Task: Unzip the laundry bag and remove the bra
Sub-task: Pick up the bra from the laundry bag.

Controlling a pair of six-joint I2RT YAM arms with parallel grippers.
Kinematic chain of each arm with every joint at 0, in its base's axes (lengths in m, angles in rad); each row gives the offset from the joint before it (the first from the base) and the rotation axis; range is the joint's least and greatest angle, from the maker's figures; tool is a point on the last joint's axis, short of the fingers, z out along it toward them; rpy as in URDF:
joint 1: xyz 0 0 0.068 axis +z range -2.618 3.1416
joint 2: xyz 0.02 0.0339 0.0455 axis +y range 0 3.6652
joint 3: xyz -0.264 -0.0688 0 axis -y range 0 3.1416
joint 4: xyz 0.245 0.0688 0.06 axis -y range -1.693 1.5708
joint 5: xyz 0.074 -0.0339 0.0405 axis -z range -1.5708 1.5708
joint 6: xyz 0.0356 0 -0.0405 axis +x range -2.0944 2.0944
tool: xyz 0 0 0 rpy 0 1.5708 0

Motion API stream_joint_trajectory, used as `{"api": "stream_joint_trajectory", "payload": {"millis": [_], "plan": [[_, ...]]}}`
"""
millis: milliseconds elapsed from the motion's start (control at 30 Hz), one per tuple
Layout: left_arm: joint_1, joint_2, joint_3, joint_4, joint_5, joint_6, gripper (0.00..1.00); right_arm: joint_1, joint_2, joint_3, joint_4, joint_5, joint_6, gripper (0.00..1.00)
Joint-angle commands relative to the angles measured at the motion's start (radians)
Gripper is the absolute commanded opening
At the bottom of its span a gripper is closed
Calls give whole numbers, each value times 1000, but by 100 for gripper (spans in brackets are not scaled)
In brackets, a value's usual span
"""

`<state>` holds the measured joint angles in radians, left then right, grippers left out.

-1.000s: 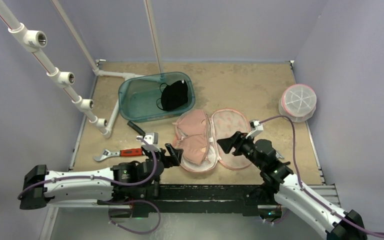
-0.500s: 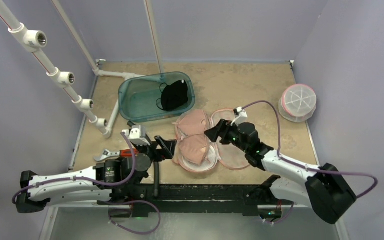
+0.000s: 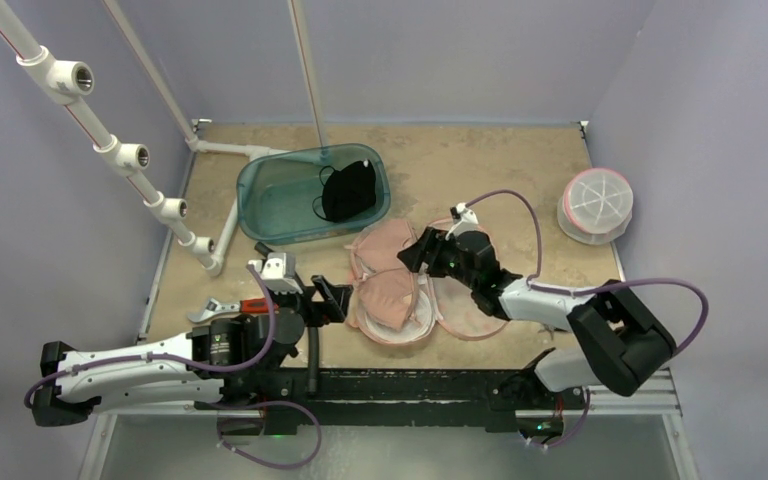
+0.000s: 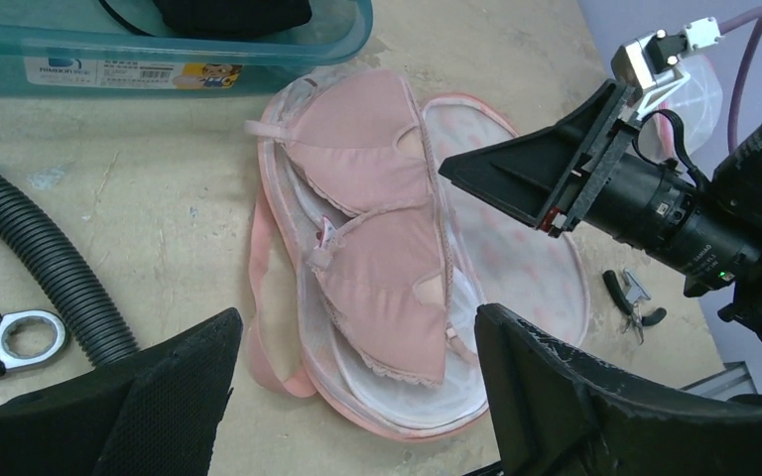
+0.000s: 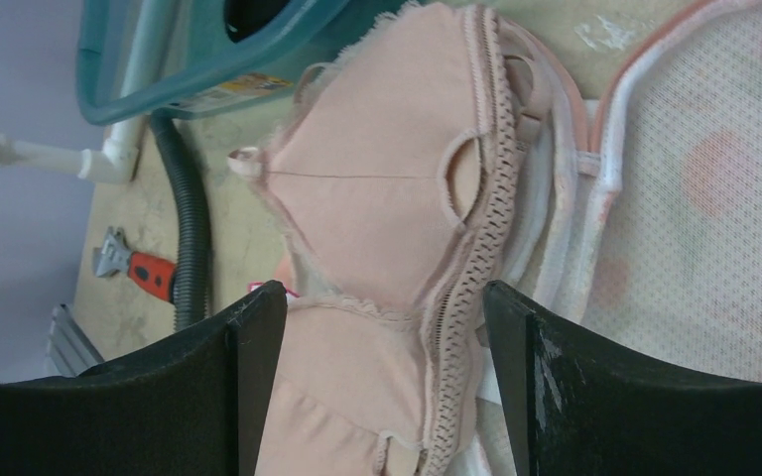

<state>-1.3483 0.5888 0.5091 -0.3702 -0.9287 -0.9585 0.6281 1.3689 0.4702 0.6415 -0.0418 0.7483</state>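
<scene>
L arm [image 3: 150,362] lies low along the near edge of the counter [image 3: 500,170], wrist aimed right. L jaws spread wide, nothing between them, stopped just left of the bra [image 3: 385,278] w/ a gap of bare counter showing; no contact. Beside that wrist: a wrench [image 3: 235,308] w/ red handle, flat on the counter, and a black ribbed hose [image 4: 45,268] curving past it.

R arm [image 3: 560,305] reaches in from the near-right corner, forearm crossing over the R half of the laundry bag [image 4: 526,278]. R jaws also released, empty, pointing left over the far part of the bag, about at the hinge btwn its 2 halves, tips near the far cup. Can't tell if they touch fabric.

Bag is unzipped and folded open flat like a clamshell, approx centre of the counter. Bra sits in the L half, pink, cups up, one cup nearer and one farther, a strap end sticking out at the far-left corner. R half is bare white mesh w/ pink spots and pink trim. Small pliers [image 4: 630,297] lie on the counter just right of the bag.

Farther back: teal plastic tub [image 3: 280,200], black garment [image 3: 348,192] inside at its R end. Far right, near the wall, a round white mesh pouch [image 3: 595,205] w/ pink ribs. White pipe rack [image 3: 110,145] runs along the L side.
</scene>
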Motion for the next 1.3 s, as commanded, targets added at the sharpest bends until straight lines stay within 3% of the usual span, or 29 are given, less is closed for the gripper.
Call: {"api": "stream_joint_trajectory", "payload": {"millis": [0,333,700,767,900,1033,1267], "plan": [[4,-1,9,-22,21,-21,85,1,48,39,50,39,8,75],[5,-3,-10,-36,43,-51,84,2,189,58,135,-29,36,70],[4,8,-14,-36,41,-60,84,0,242,53,177,-73,46,48],[4,13,-16,-36,42,-62,84,1,243,53,171,-76,43,48],[3,17,-13,-39,41,-63,84,1,235,50,141,-83,40,59],[4,19,-16,-35,38,-62,84,1,225,58,117,-108,18,59],[2,52,-17,-20,42,-62,84,1,254,87,87,-156,-5,45]]}}
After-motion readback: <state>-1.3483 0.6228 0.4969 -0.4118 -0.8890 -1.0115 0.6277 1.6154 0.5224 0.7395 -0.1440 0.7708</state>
